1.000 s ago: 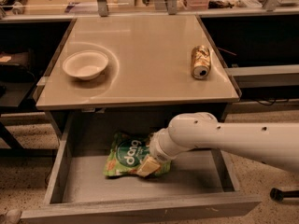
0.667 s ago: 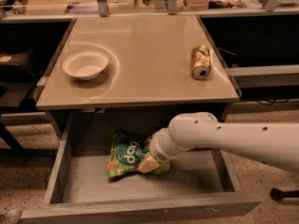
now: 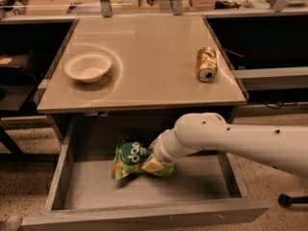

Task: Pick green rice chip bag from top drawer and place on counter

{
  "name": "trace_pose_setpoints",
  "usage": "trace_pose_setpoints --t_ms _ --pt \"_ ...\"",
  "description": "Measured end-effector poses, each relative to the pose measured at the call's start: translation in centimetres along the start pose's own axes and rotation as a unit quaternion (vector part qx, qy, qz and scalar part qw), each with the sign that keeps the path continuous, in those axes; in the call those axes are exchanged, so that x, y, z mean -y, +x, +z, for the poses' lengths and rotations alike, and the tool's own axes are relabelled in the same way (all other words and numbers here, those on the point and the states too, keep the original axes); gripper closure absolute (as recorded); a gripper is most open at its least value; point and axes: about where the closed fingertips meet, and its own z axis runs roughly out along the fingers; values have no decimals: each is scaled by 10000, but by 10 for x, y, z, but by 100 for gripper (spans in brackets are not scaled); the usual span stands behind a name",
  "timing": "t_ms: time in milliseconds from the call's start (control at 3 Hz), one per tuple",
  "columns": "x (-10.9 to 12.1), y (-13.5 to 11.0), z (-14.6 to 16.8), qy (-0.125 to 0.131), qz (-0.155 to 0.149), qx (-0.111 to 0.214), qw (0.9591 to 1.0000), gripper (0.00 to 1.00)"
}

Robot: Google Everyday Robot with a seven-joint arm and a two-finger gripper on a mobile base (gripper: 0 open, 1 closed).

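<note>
Up top, on the counter (image 3: 154,81): no change from a second ago, just a bowl (image 3: 88,66) at the left and a can (image 3: 207,63) lying on its side at the right.

Below it, the open drawer (image 3: 144,196), grey floor bare apart from the bag.

Reaching in from the right, across the drawer's right side: the arm (image 3: 250,141), a touch higher than a second ago.

At its end, towards the back of the drawer: the gripper (image 3: 155,161), pinched on the right side of the bag (image 3: 129,154), judging by the foil bunched round the one pale pad (image 3: 151,165) on show.

Carried along with it, slightly up: the bag, tipped on edge, green circle facing out, with a shadow under its left part.

Best read as the start of the lift. Grasp made, bag not yet out of the drawer, nothing yet set on the counter.

Hidden: most of the gripper, behind the wrist and the bag, with no second pad visible.
Cut off: the arm's base at the right border and the drawer's front corner at lower left.
Hard to tell: whether the bag's lower edge touches the floor or hangs just clear.
</note>
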Motion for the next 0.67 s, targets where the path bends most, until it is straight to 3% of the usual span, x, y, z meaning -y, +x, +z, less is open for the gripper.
trace_pose_setpoints --t_ms 333,667 --pt "6 -19 -35 70 -157 63 9998 100" --pt "6 -27 -76 101 -110 -10 9999 100"
